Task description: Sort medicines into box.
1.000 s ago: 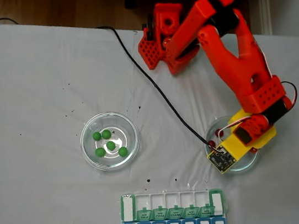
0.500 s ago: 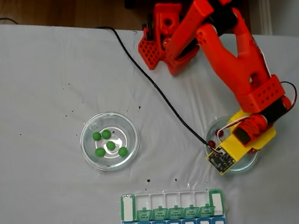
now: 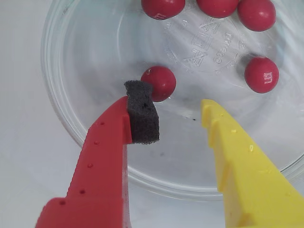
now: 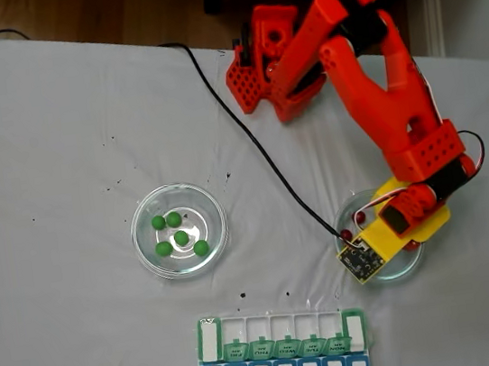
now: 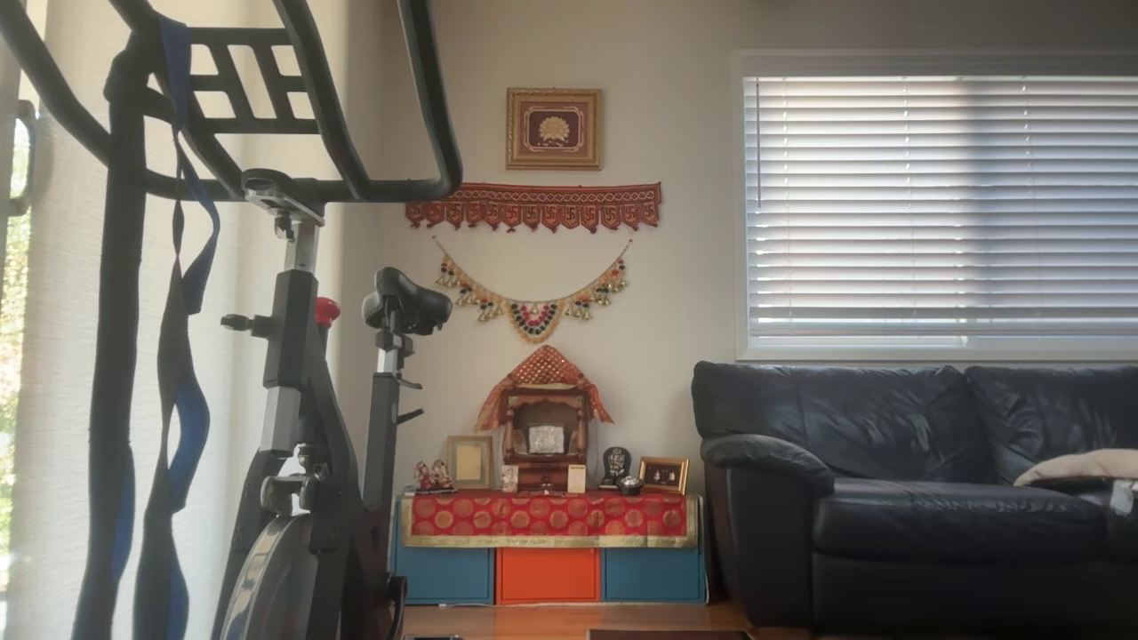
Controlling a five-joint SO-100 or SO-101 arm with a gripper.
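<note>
Here the gripper (image 3: 173, 111) hangs low inside a clear glass dish (image 3: 61, 114), its jaws spread apart with nothing between them: a red finger tipped with a dark foam pad (image 3: 141, 118) on the wrist view's left, a yellow finger (image 3: 237, 166) on its right. One dark red ball (image 3: 160, 82) lies just beyond the pad, seemingly touching it; four more red balls (image 3: 261, 74) sit farther off in the same dish. In the fixed view, a second dish (image 4: 179, 229) holding five green balls (image 4: 180, 237) stands well to the left, and the pill organizer (image 4: 283, 354) lies at the bottom edge on the white table (image 4: 49, 156).
</note>
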